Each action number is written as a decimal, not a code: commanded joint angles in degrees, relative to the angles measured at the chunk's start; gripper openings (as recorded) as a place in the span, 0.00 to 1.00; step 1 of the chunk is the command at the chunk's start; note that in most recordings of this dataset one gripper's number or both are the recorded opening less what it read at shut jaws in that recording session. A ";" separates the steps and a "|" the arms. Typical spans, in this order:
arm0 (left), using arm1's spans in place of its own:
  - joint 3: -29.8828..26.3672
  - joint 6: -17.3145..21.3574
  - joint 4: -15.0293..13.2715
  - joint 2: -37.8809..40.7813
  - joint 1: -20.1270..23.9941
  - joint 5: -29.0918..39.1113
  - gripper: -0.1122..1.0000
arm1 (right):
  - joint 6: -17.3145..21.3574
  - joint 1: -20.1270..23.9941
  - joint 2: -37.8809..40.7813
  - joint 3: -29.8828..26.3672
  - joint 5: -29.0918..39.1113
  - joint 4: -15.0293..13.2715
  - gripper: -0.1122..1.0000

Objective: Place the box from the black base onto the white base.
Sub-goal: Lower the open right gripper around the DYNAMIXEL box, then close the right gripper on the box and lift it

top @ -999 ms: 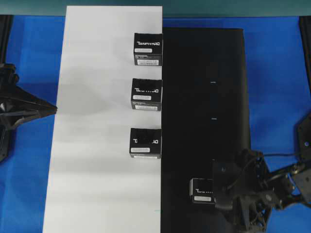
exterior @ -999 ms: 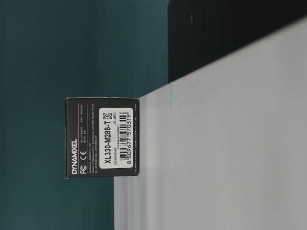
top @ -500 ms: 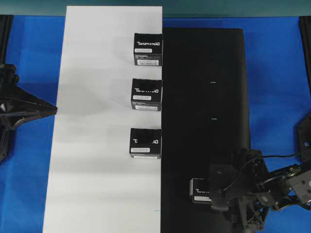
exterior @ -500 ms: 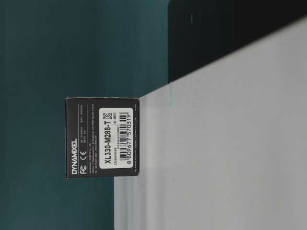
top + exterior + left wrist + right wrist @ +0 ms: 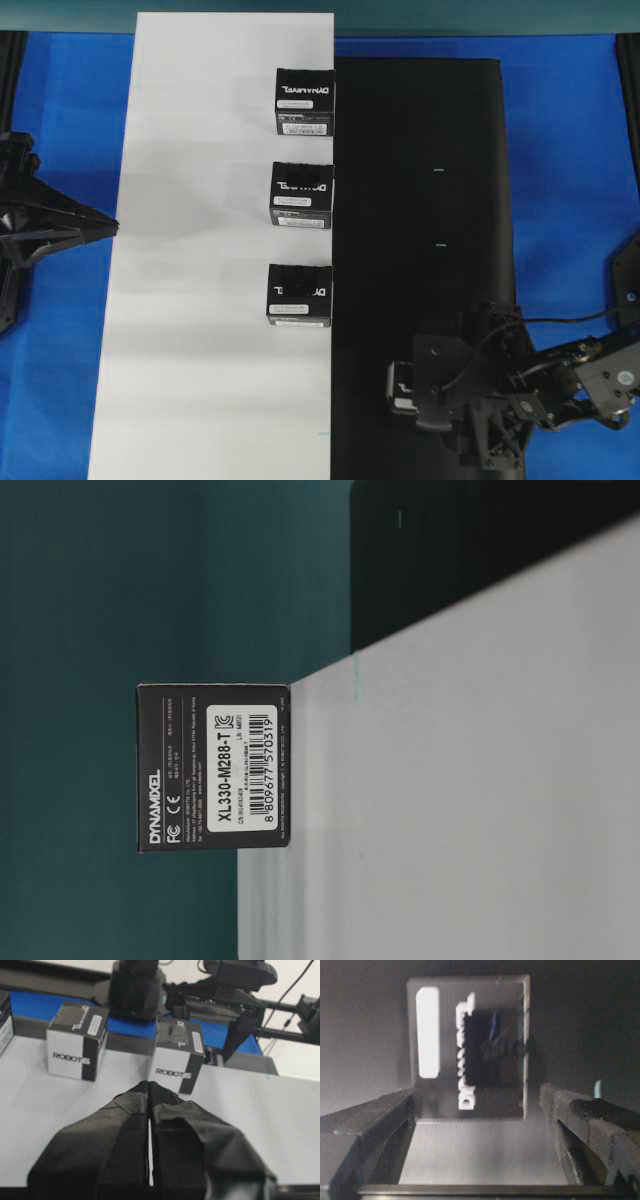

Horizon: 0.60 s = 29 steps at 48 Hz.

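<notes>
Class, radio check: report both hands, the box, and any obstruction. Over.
Right hand open, straddling the box on the black base, not gripped. Left hand shut, parked at the white base. Nothing blocking the path.

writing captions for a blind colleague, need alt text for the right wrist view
The open right gripper frames a small black box with white lettering and a white label strip, one finger to each side and the left one touching it. The box sits on the dark black base; the image is slightly blurred.
</notes>
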 commanded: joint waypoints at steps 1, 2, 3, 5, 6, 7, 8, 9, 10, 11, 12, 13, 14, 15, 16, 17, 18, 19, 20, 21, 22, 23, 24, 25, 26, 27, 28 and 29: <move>-1.49 -0.09 0.18 0.53 -0.09 -0.18 0.08 | -0.09 -0.79 1.76 -1.23 -1.76 -1.05 0.99; -1.41 -0.09 0.18 0.53 -0.09 -0.18 0.08 | -0.09 -0.88 2.20 -1.41 -2.29 -1.23 0.99; -1.49 -0.09 0.18 0.53 -0.09 -0.26 0.08 | -0.09 -0.88 2.55 -1.49 -2.64 -1.32 0.99; -1.49 -0.09 0.18 0.53 -0.09 -0.26 0.08 | -0.09 -0.88 3.08 -1.76 -3.16 -1.41 0.99; -1.41 -0.09 0.18 0.53 -0.09 -0.18 0.08 | 0.00 -0.97 3.25 -1.85 -3.25 -1.41 0.99; -1.49 -0.09 0.18 0.53 -0.18 -0.26 0.08 | -0.09 -0.97 3.52 -1.93 -3.34 -1.41 0.99; -1.49 -0.09 0.18 0.53 -0.09 -0.26 0.08 | 0.00 -0.88 3.60 -1.93 -3.43 -1.41 0.99; -1.49 -0.09 0.18 0.53 -0.09 -0.26 0.08 | 0.00 -0.97 3.69 -2.02 -3.43 -1.41 0.99; -1.49 -0.09 0.18 0.44 -0.09 -0.26 0.08 | 0.00 -0.97 3.78 -2.11 -3.52 -1.41 0.99; -1.49 -0.09 0.18 0.53 -0.09 -0.26 0.08 | 0.00 -0.97 3.78 -2.11 -3.52 -1.41 0.99; -1.49 -0.09 0.18 0.44 -0.09 -0.26 0.08 | 0.00 -0.97 3.78 -2.11 -3.60 -1.41 0.99; -1.49 -0.09 0.18 0.53 -0.09 -0.26 0.08 | 0.00 -0.97 3.78 -2.11 -3.69 -1.41 0.99; -1.49 -0.09 0.18 0.53 -0.09 -0.18 0.08 | 0.00 -1.05 3.78 -2.11 -3.69 -1.41 0.99; -1.49 -0.09 0.18 0.53 -0.09 -0.26 0.08 | 0.00 -1.05 3.78 -2.11 -3.69 -1.41 0.99; -1.41 -0.09 0.18 0.53 -0.09 -0.26 0.08 | 0.00 -1.14 3.78 -2.11 -3.69 -1.41 0.99; -1.41 -0.09 0.18 0.44 -0.09 -0.18 0.08 | 0.00 -1.14 3.78 -2.11 -3.69 -1.41 0.99; -1.41 -0.09 0.18 0.53 -0.09 -0.09 0.08 | 0.00 -1.23 3.78 -2.11 -3.60 -1.41 0.99; -1.41 -0.09 0.18 0.53 -0.09 0.00 0.08 | 0.00 -1.32 3.78 -2.11 -3.60 -1.41 0.99; -1.41 0.00 0.18 0.53 -0.09 0.00 0.08 | 0.00 -1.41 3.78 -2.11 -3.52 -1.41 0.99; -1.41 0.00 0.18 0.53 -0.09 0.09 0.08 | 0.09 -1.49 3.78 -2.11 -3.60 -1.41 0.99; -1.32 -0.09 0.18 0.44 -0.09 0.26 0.08 | 0.09 -1.49 3.78 -2.02 -3.60 -1.41 0.99; -1.41 -0.09 0.18 0.53 -0.09 0.35 0.08 | 0.09 -1.58 3.78 -1.93 -3.60 -1.41 0.99; -1.32 -0.09 0.18 0.53 -0.09 0.44 0.08 | 0.09 -1.67 3.87 -1.85 -3.69 -1.41 0.99; -1.41 -0.09 0.18 0.53 -0.09 0.62 0.08 | 0.18 -1.67 3.87 -1.76 -3.69 -1.49 0.99; -1.41 -0.09 0.18 0.53 -0.09 0.70 0.08 | 0.18 -1.67 3.87 -1.76 -3.69 -1.41 0.99; -1.32 -0.09 0.18 0.53 -0.09 0.79 0.08 | 0.18 -1.76 3.78 -1.67 -3.78 -1.41 0.99; -1.32 -0.09 0.18 0.53 -0.09 0.88 0.08 | 0.18 -1.76 3.78 -1.58 -3.87 -1.41 0.99; -1.32 -0.09 0.18 0.53 -0.09 0.88 0.08 | 0.18 -1.76 3.78 -1.41 -3.87 -1.41 0.99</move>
